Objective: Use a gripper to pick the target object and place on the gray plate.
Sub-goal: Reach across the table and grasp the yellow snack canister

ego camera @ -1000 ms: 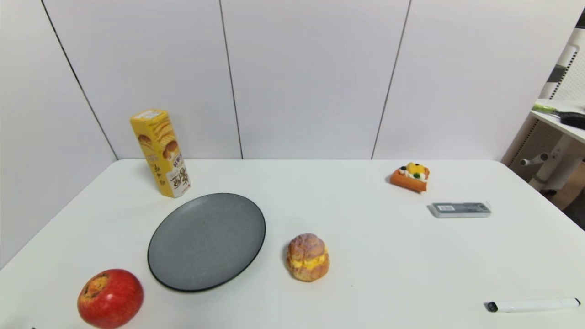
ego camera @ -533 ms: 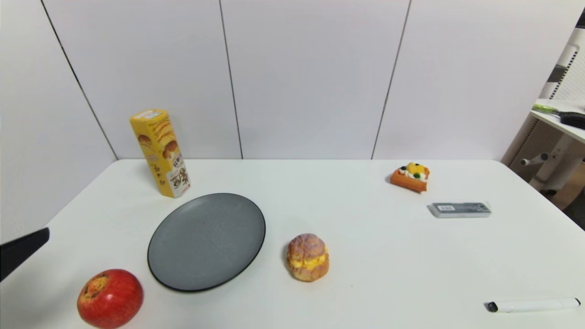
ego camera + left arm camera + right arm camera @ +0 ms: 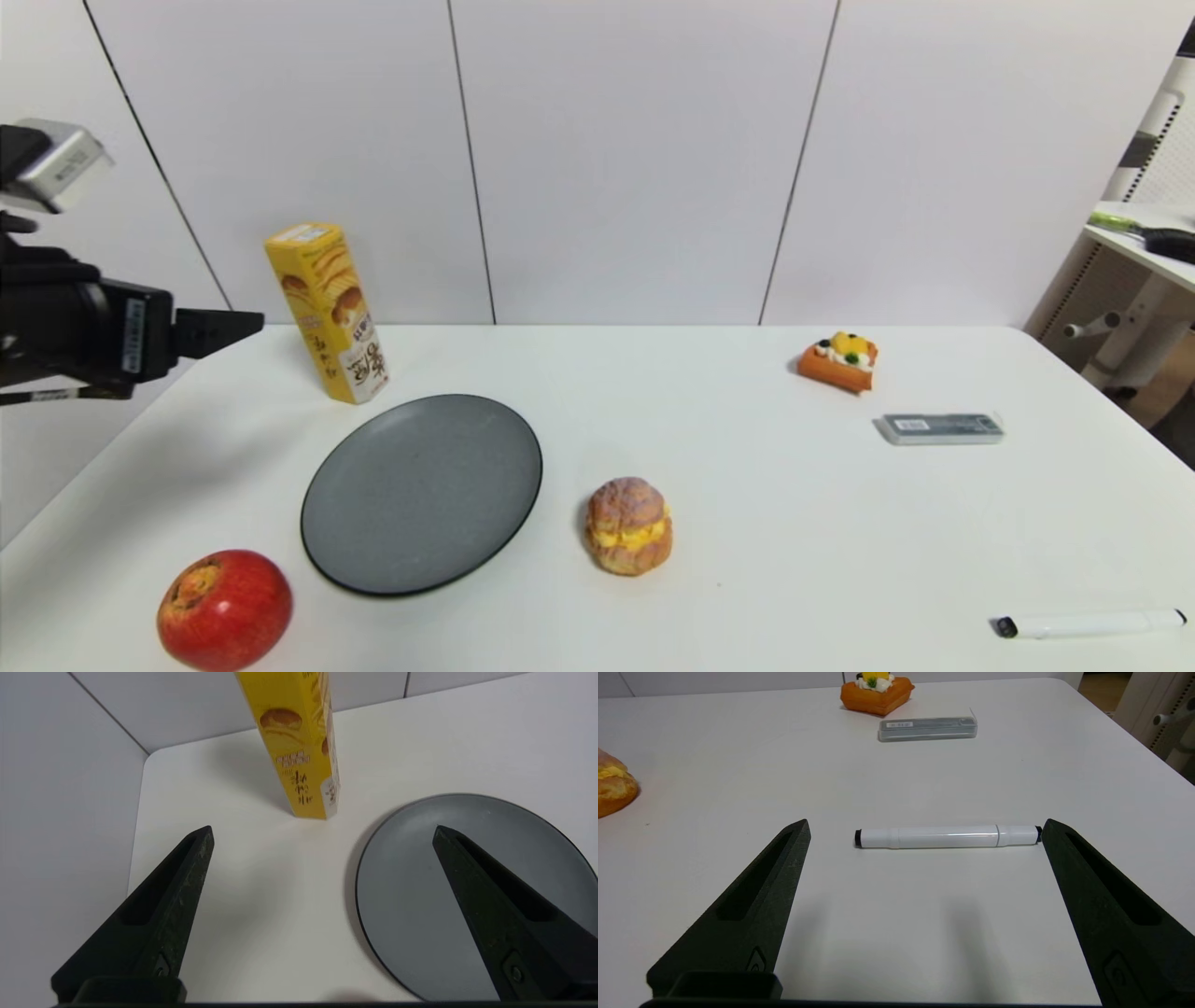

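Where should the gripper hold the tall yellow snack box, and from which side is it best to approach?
Probably the middle of the yellow snack box. It stands upright and narrow on the table, behind the gray plate. The left gripper, open and level, points at it from the robot's left, so a sideways approach across two opposite faces suits; a high grip might tip it.

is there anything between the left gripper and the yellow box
Nothing: the left wrist view shows only bare white table between the open left gripper and the upright yellow box. The gray plate lies off to one side.
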